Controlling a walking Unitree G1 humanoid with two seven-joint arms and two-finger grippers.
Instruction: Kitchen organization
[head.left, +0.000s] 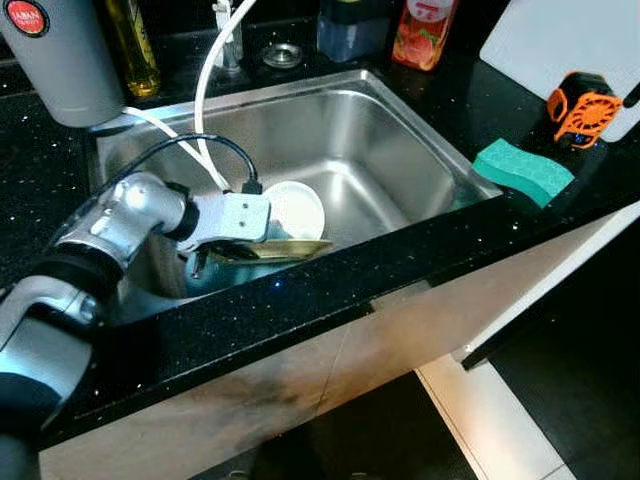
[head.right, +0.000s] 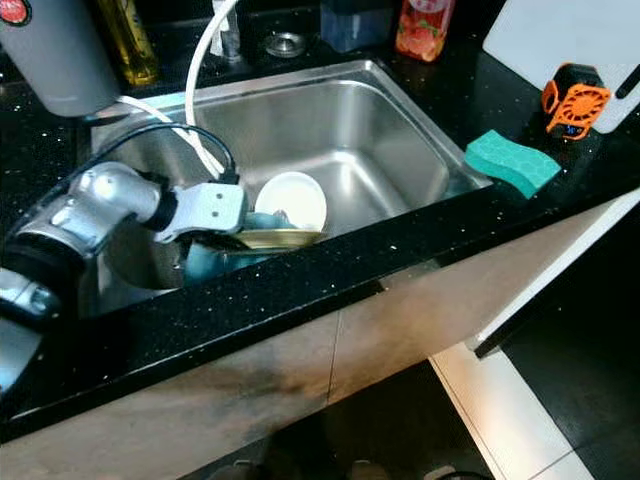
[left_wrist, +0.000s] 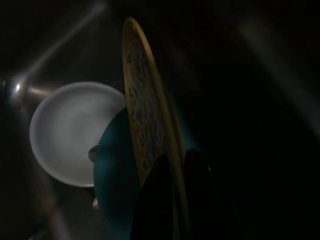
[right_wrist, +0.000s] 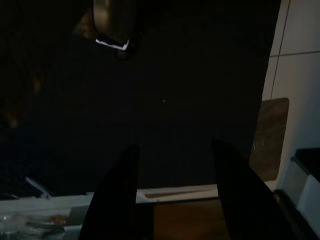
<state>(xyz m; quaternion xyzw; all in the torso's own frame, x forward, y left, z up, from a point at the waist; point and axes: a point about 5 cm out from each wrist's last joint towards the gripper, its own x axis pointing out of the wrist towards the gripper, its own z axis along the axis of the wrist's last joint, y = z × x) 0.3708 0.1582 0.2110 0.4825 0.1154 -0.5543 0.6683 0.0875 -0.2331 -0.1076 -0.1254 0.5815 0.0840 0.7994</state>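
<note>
The left gripper (left_wrist: 175, 200) is down in the sink (head.left: 400, 140), at the lower left of the basin in the head views. Its two black fingers (left_wrist: 155, 200) are clenched on the rim of a yellowish plate (left_wrist: 145, 120), one finger on each face, and the plate stands on its edge in the wrist view. In the left eye view the plate (head.left: 285, 248) appears as a thin yellow edge just in front of the white wrist block.

Under the plate lies a teal dish (left_wrist: 112, 175), and it touches a white bowl (left_wrist: 72, 132) beside it. In the left eye view the bowl (head.left: 298, 208) is in the middle of the basin, just right of the gripper. A black cable (head.left: 190, 145) loops over the left arm, and a white hose (head.left: 205, 90) comes down from the top of the frame into the sink.

On the black counter (head.left: 300, 300), at the right of the sink, a green sponge (head.left: 522, 170) lies on the corner. Behind it is an orange tool (head.left: 583, 108) on a white board (head.left: 560, 40). At the upper left stands a grey jug (head.left: 65, 55) with a yellow bottle (head.left: 135, 50) beside it, and a red packet (head.left: 425, 30) is at the top centre.

The right gripper (right_wrist: 172, 190) hangs in a dark place with its fingers apart, holding nothing.
</note>
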